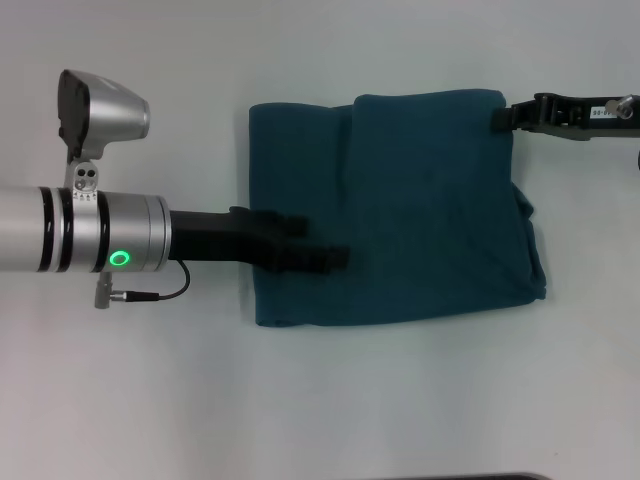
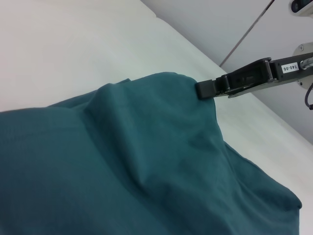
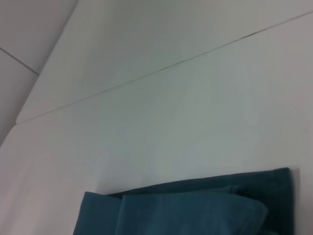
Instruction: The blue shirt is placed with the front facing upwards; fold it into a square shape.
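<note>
Nearest the robot, a bare stretch of white counter [image 1: 300, 410] runs across the front, and then comes the blue shirt [image 1: 420, 220], lying in the middle of the surface and folded into a rough, squarish block. Only plain teal cloth faces up; no print shows. Its near edge runs fairly straight, while the right side bulges out in soft, layered folds toward the near right corner.

Over the shirt's left part the left gripper [image 1: 335, 255] reaches in from the left, its silver forearm carrying a glowing green ring. The dark fingers lie low over the cloth with their tips spread wide apart, not pinching any fabric.

Moving to the far side, a second layer overlaps on the far left, with a crease running from the far edge toward the middle. At the far right corner sits the right gripper [image 1: 500, 118], coming in from the right. In the left wrist view its black tip [image 2: 205, 89] meets the raised corner of the shirt [image 2: 146, 161], fingers together and apparently clamped on that corner.

The right wrist view shows the shirt's folded edge [image 3: 195, 205] with pale counter [image 3: 171, 98] stretching beyond it.
</note>
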You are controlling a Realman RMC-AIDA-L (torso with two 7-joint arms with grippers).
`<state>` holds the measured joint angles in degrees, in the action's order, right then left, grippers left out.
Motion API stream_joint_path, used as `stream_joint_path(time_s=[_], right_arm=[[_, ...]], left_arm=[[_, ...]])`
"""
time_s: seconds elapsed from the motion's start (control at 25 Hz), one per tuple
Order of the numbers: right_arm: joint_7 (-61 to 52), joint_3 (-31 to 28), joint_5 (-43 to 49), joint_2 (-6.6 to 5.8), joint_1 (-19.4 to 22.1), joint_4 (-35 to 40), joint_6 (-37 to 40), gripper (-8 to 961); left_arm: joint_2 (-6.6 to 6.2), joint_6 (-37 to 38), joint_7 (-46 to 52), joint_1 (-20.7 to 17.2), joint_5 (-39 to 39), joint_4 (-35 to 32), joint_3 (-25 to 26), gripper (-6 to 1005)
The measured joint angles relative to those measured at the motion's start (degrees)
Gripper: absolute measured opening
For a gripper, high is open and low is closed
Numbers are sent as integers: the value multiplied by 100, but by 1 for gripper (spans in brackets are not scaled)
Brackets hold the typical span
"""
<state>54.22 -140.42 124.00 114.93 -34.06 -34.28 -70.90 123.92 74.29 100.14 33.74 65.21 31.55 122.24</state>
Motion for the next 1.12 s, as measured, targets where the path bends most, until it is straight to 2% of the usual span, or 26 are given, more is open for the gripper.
stream_joint_path(time_s=[1.12], right_arm=[[-81,-297,-25,-57,180,-7,18,160]], left_arm=[[-9,-3,24,24,21,19,-6,933]])
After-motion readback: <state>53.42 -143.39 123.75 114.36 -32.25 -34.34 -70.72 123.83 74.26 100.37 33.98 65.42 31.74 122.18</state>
